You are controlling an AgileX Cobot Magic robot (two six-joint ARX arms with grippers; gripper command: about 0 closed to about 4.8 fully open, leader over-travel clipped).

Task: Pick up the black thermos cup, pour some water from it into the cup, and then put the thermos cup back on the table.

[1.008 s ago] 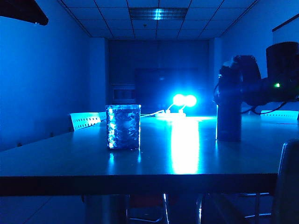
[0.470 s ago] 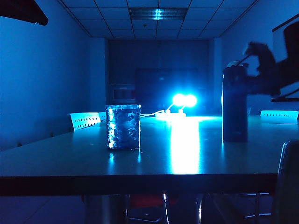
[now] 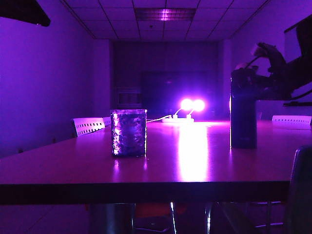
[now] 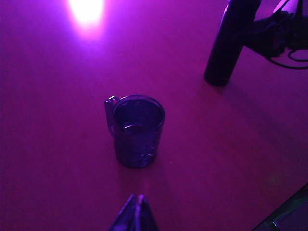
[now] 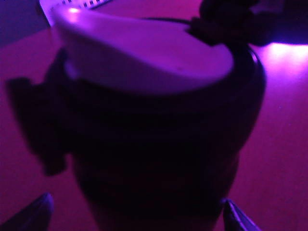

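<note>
The black thermos cup [image 3: 243, 117] stands upright on the table [image 3: 195, 168] at the right, its pale lid [image 5: 144, 57] filling the right wrist view. My right gripper [image 5: 134, 214] is open, with a fingertip [image 5: 36, 211] on either side of the thermos body and a gap showing; in the exterior view the gripper [image 3: 253, 83] sits level with the thermos top. The cup [image 3: 128, 132], short crinkly glass, stands at the table's middle left. My left gripper [image 4: 138, 199] hovers shut high up and to the left of the cup [image 4: 137, 130], with the thermos [image 4: 225, 48] beyond.
Two glaring lamps [image 3: 192, 104] on the far end of the table throw a bright streak down its top. Pale chair backs [image 3: 87, 126] show behind the table on both sides. A dark chair [image 3: 300, 190] stands at the front right.
The right gripper has risen and drawn back to the right, uncovering the thermos top. The thermos stands slightly further right. The light has turned from blue to purple. The cup has not moved.
</note>
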